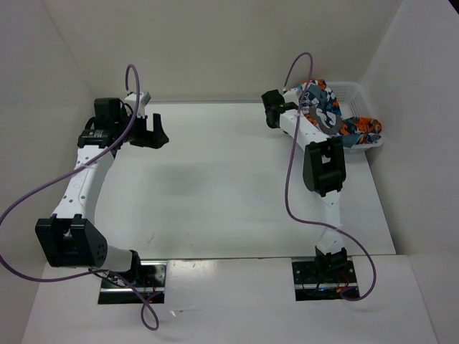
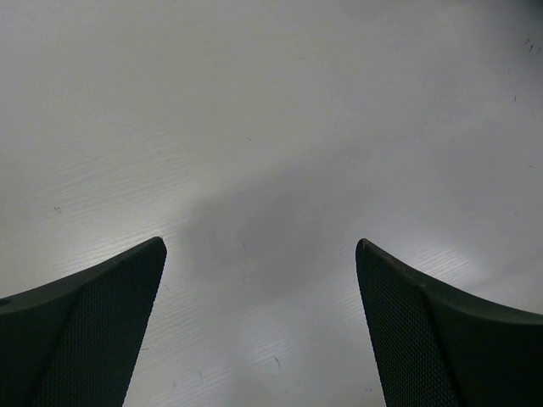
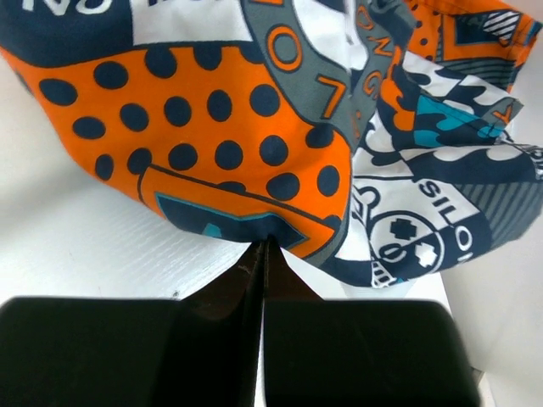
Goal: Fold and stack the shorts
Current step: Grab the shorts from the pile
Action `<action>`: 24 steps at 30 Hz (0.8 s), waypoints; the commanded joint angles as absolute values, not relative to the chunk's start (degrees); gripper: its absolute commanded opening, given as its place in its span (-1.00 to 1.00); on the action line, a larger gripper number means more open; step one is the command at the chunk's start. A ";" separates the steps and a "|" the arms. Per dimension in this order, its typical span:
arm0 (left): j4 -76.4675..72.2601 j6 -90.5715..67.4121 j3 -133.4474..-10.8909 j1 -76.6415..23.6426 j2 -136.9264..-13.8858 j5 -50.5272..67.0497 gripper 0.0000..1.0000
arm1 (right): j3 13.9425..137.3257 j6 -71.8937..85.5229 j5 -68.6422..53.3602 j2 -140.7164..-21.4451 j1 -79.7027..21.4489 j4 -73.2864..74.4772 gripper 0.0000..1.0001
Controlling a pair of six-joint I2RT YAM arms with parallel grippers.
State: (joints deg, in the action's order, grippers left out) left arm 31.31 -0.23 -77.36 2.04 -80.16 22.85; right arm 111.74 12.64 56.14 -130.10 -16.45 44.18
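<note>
White table (image 1: 215, 179): left gripper (image 2: 261, 243) spread wide above it; right gripper (image 3: 263, 248) clenched on shorts (image 3: 229, 127) hem.

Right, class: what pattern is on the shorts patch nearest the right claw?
Orange with navy dots on the shorts; clearest in the right wrist view.

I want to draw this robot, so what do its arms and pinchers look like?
The left arm and right arm are white tubes joined by chunky black blocks. A purple cable loops along each. The left gripper and right gripper have black wedge-shaped fingers; the left one's pads have a fine dotted texture.
</note>
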 commanded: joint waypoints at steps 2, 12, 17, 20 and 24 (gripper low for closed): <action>29.36 0.00 -78.75 1.85 -79.80 24.52 0.98 | 115.14 14.33 57.30 -123.57 -16.08 43.15 -1.00; 29.36 0.00 -78.22 1.85 -78.75 25.57 0.98 | 124.69 13.63 54.23 -118.92 -18.45 46.23 -1.00; 29.36 0.00 -78.22 1.85 -78.75 26.10 0.98 | 135.25 12.92 52.74 -116.81 -22.75 49.13 -1.00; 29.36 0.00 -79.53 1.85 -78.75 26.71 0.98 | 138.25 11.35 52.12 -114.88 -26.17 49.75 -1.00; 29.88 0.00 -80.07 1.85 -78.75 27.86 0.98 | 134.40 10.11 51.42 -112.94 -27.51 49.13 -1.00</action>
